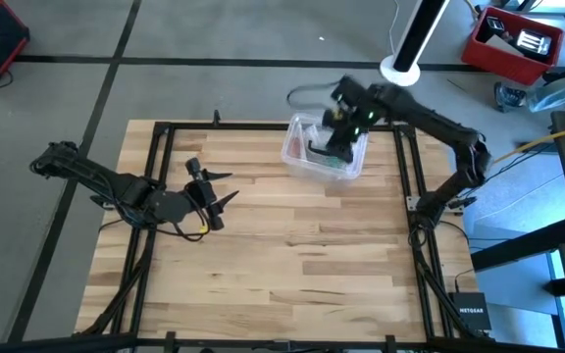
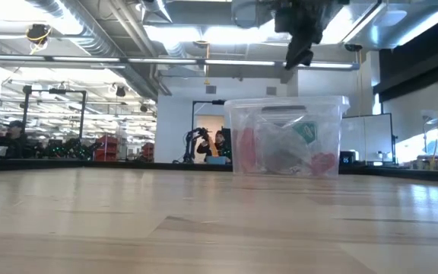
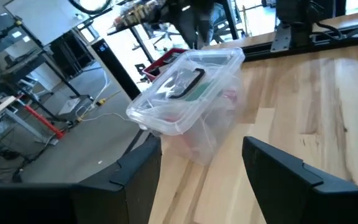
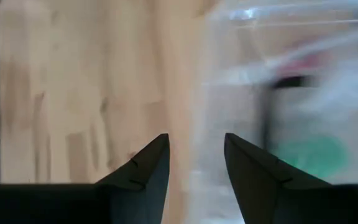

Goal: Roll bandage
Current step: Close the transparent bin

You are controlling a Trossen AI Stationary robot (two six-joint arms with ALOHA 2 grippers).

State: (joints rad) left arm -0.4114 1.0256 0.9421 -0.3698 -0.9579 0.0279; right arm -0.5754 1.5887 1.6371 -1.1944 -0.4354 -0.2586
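A clear plastic box (image 1: 324,147) with a lid and a black handle (image 3: 188,84) stands at the table's far middle. A teal-green patch inside it, seen through the wall in the low view (image 2: 308,133) and through the lid in the right wrist view (image 4: 309,155), looks like the bandage. It lies among pinkish contents. My right gripper (image 1: 339,116) hovers above the box, open and empty, pointing down; in its wrist view (image 4: 196,137) it sits over the box's left edge. My left gripper (image 1: 231,186) waits open over the table's left half, pointing at the box.
A black frame (image 1: 263,127) runs around the wooden table top (image 1: 282,255). Bare wood lies in front of the box and between the arms. A red bin (image 1: 513,44) and a white post (image 1: 410,39) stand on the floor beyond the far edge.
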